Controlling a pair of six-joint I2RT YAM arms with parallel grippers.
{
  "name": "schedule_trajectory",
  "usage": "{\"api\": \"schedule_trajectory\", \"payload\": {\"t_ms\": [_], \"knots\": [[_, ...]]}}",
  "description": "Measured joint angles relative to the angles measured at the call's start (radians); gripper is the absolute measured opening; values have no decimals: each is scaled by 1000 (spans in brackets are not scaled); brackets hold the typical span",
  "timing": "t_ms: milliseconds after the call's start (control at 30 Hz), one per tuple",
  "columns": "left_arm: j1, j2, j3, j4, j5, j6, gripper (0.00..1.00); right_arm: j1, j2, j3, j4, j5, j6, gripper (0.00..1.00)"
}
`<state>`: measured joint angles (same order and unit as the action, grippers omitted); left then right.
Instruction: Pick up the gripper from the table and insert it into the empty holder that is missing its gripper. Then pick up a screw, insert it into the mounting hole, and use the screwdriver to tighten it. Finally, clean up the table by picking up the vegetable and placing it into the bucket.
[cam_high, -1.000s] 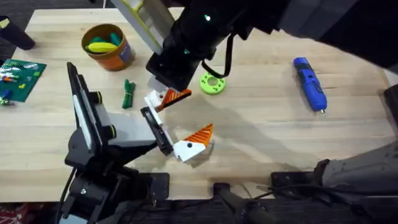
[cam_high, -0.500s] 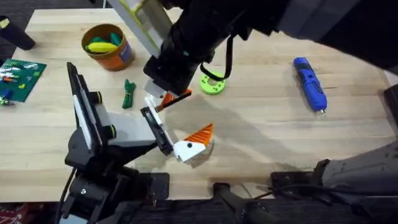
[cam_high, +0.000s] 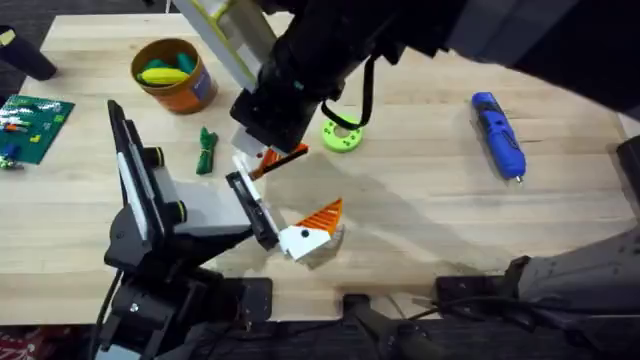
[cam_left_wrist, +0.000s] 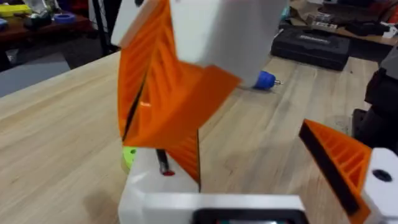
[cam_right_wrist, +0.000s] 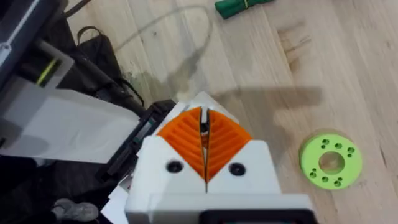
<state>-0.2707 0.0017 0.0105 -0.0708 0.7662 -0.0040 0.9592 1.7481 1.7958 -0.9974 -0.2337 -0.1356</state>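
My right arm reaches across the table from the right. Its gripper (cam_high: 262, 140) is shut on a screw above the gripper piece (cam_high: 278, 156), whose orange ribbed pad sticks out just above the holder (cam_high: 252, 208). The holder is a black slotted rail on the white block of my left gripper (cam_high: 280, 220), which stands open. At the rail's other end sits a like finger with a black dot (cam_high: 312, 230). In the right wrist view my orange pads (cam_right_wrist: 186, 138) are pressed together over the rail (cam_right_wrist: 140, 138). The blue screwdriver (cam_high: 498, 134) lies at the right. The dark green vegetable (cam_high: 206, 150) lies near the orange bucket (cam_high: 175, 78).
A lime green ring dish (cam_high: 341, 135) lies just right of my right gripper. The bucket holds yellow and light green toy pieces. A green board (cam_high: 32, 125) sits at the table's left edge. Bare wood (cam_high: 430, 220) stretches between the holder and the screwdriver.
My right gripper has carried the screw slightly left, over the gripper piece's mounting hole. It has been nearly still over the last half second.
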Motion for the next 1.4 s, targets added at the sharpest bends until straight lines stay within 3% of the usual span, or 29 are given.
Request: {"api": "schedule_trajectory", "payload": {"t_ms": [1400], "knots": [[0, 0, 0, 0, 0, 0, 982, 0, 0, -40, -14, 0, -3, 7]]}}
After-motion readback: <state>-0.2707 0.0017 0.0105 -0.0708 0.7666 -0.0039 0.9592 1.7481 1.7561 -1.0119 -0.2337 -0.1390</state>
